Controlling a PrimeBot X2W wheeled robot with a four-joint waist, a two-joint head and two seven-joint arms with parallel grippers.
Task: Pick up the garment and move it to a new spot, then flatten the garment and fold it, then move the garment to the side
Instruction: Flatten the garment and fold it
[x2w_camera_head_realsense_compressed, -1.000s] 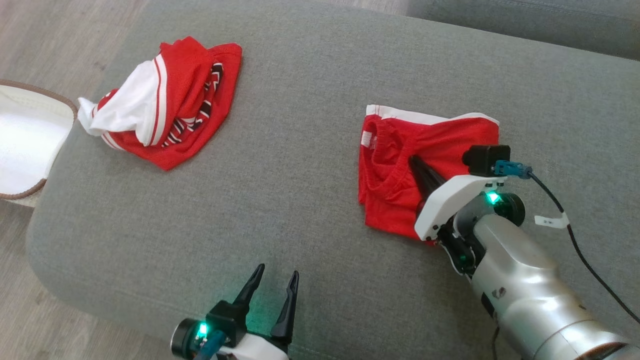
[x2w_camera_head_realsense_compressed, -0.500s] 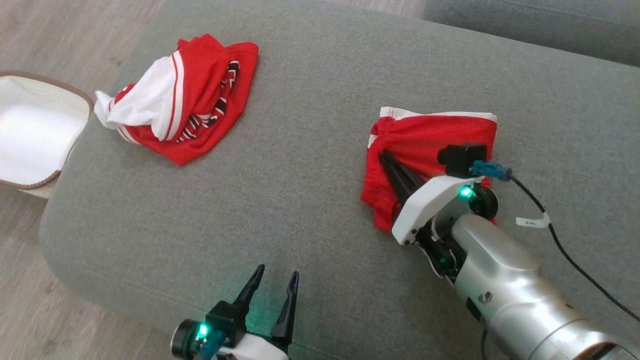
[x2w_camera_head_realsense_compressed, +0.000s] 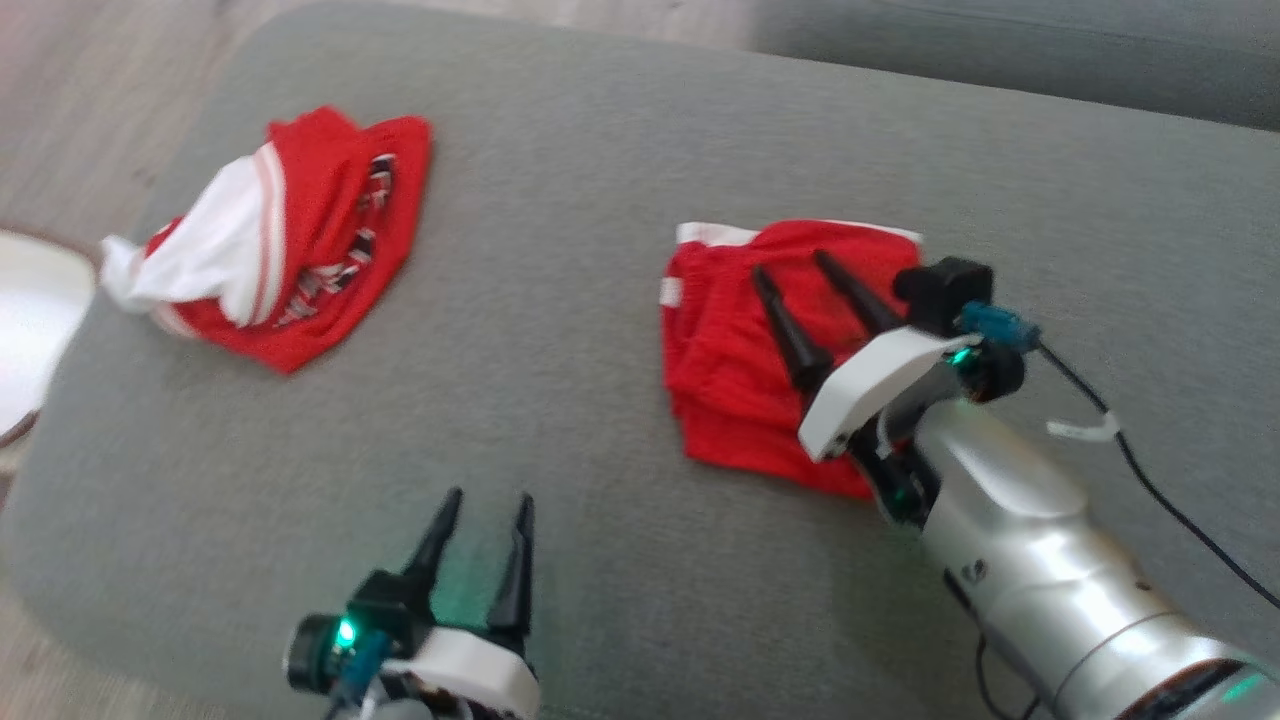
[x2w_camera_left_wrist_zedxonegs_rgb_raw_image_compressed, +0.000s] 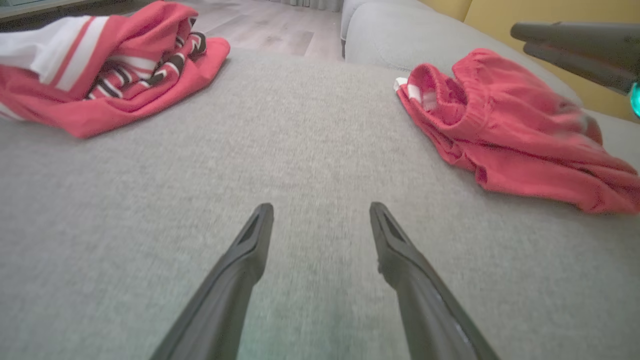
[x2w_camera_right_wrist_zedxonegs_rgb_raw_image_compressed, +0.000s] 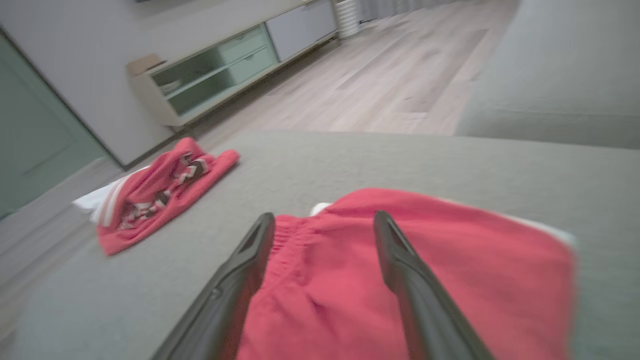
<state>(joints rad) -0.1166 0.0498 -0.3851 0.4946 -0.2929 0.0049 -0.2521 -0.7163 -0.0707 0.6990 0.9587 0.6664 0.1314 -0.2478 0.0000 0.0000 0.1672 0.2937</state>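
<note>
The garment (x2w_camera_head_realsense_compressed: 730, 350) is a folded red piece with a white edge, lying flat on the right half of the grey cushion (x2w_camera_head_realsense_compressed: 560, 200). My right gripper (x2w_camera_head_realsense_compressed: 791, 265) hovers just over it, open, with nothing between the fingers. In the right wrist view the open gripper (x2w_camera_right_wrist_zedxonegs_rgb_raw_image_compressed: 324, 215) spreads above the red cloth (x2w_camera_right_wrist_zedxonegs_rgb_raw_image_compressed: 475, 270). My left gripper (x2w_camera_head_realsense_compressed: 490, 496) is open near the cushion's front edge, well left of the garment. The left wrist view has that gripper (x2w_camera_left_wrist_zedxonegs_rgb_raw_image_compressed: 321, 205) above bare cushion, the garment (x2w_camera_left_wrist_zedxonegs_rgb_raw_image_compressed: 505, 135) at right and the right arm's fingers (x2w_camera_left_wrist_zedxonegs_rgb_raw_image_compressed: 575, 35) above it.
A crumpled red and white garment (x2w_camera_head_realsense_compressed: 300, 240) lies at the cushion's far left. A white basket with a brown rim (x2w_camera_head_realsense_compressed: 30, 330) stands beyond the left edge. Another grey cushion (x2w_camera_head_realsense_compressed: 1000, 50) runs along the back. A black cable (x2w_camera_head_realsense_compressed: 1150, 480) trails from my right wrist.
My right gripper was shut on the red garment and now stands open above it, with the cloth lying loose. The head camera has shifted. My left gripper stays open.
</note>
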